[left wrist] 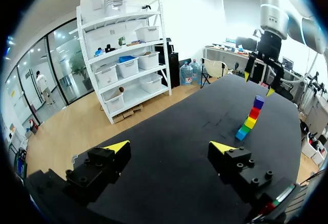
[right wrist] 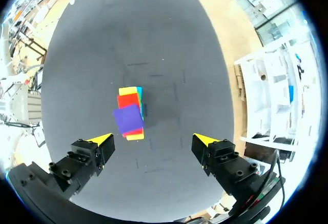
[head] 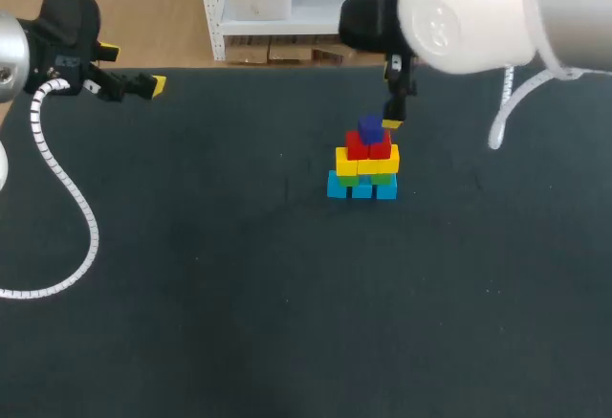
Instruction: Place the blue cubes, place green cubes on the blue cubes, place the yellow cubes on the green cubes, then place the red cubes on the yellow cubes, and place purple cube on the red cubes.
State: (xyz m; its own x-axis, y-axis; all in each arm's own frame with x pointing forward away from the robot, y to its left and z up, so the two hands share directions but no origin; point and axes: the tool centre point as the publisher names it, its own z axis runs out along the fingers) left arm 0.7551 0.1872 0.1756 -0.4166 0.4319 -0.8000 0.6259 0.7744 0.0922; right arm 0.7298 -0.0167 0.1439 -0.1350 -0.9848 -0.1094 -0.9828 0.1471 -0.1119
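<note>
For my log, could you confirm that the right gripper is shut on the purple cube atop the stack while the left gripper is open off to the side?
Not quite: the right gripper is open, clear of the purple cube, as the right wrist view shows. The cube does top the stack, and the left gripper is open off to the side.

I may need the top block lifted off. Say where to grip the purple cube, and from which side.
Come straight down with the right gripper, open above it, and close the jaws on two opposite side faces of the purple cube. It sits topmost with its sides free; a sideways approach risks toppling the stack.
</note>
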